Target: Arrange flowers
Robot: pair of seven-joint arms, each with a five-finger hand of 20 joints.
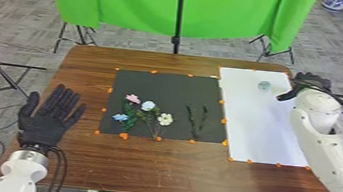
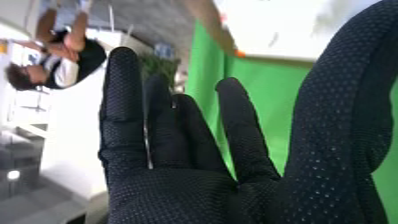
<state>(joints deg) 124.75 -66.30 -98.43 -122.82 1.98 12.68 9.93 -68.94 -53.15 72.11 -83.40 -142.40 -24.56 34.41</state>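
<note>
My left hand rests over the table's left side, palm up with straight, spread fingers. My right hand is at the far right corner of the white sheet, to the right of a small glass vase that stands on that sheet. In the right wrist view my right hand has straight fingers and nothing between them and the thumb. On the black mat lie a pink flower, a white flower, a blue flower, a cream flower and two dark green stems, side by side.
The black mat and the white sheet are fixed with orange tape on the brown table. A green curtain hangs behind the table, with tripod stands around it.
</note>
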